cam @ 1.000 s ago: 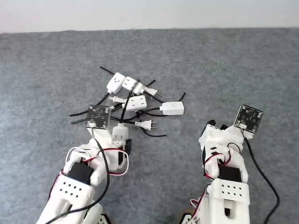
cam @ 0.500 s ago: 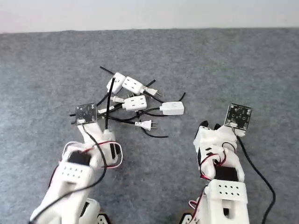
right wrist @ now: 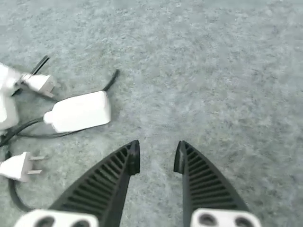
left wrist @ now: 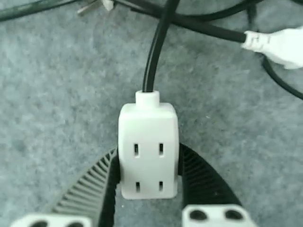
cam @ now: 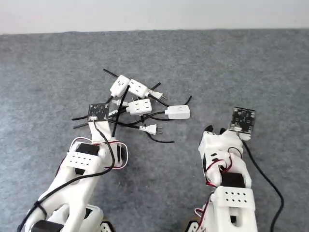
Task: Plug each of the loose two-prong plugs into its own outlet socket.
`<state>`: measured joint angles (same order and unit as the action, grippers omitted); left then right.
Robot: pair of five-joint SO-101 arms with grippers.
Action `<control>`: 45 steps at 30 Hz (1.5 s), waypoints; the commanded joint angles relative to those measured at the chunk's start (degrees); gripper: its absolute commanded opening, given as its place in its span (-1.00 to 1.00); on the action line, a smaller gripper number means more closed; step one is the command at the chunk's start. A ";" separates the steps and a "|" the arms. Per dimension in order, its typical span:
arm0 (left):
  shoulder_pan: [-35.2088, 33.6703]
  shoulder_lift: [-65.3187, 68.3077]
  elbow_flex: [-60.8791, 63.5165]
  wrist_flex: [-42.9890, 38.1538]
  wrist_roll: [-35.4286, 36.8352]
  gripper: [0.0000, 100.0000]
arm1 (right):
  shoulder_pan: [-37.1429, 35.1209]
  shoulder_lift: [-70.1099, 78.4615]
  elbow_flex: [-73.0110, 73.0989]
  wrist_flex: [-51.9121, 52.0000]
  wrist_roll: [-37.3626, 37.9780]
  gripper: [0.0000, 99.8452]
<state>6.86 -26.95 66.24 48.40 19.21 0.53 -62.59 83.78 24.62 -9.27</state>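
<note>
In the left wrist view my left gripper (left wrist: 148, 158) is shut on a white outlet socket (left wrist: 149, 151), whose black cord (left wrist: 158, 42) runs away from it. In the high view this arm sits at the lower left, just in front of a tangle of white sockets (cam: 140, 106) and cords. A loose two-prong plug (cam: 153, 129) lies at the tangle's near edge, another plug (cam: 159, 95) at its far side. My right gripper (right wrist: 156, 158) is open above bare carpet, in front and to the right of a white socket (right wrist: 78, 112) and the near plug (right wrist: 21, 166).
Grey carpet (cam: 231, 67) covers the table, with free room to the right and beyond the tangle. Two more sockets (cam: 119, 85) lie at the tangle's far end. Black cords cross one another between the pieces.
My left arm came down, lowering the held socket to the carpet. The right arm shifted slightly to the left.
</note>
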 commanded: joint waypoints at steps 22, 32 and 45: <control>-12.92 -33.76 2.95 7.47 -4.92 -0.54 | -7.16 -1.10 -2.55 9.36 18.29 -0.71; -27.34 -24.35 -0.75 8.62 -5.01 -0.54 | -12.00 -0.92 -14.24 20.70 20.48 -0.71; -36.57 -14.51 -2.42 0.88 -4.66 -0.54 | -29.41 44.18 -48.53 22.90 41.49 -0.71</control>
<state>-29.19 -41.63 65.10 51.91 14.73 -26.99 -31.47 45.19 47.03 25.63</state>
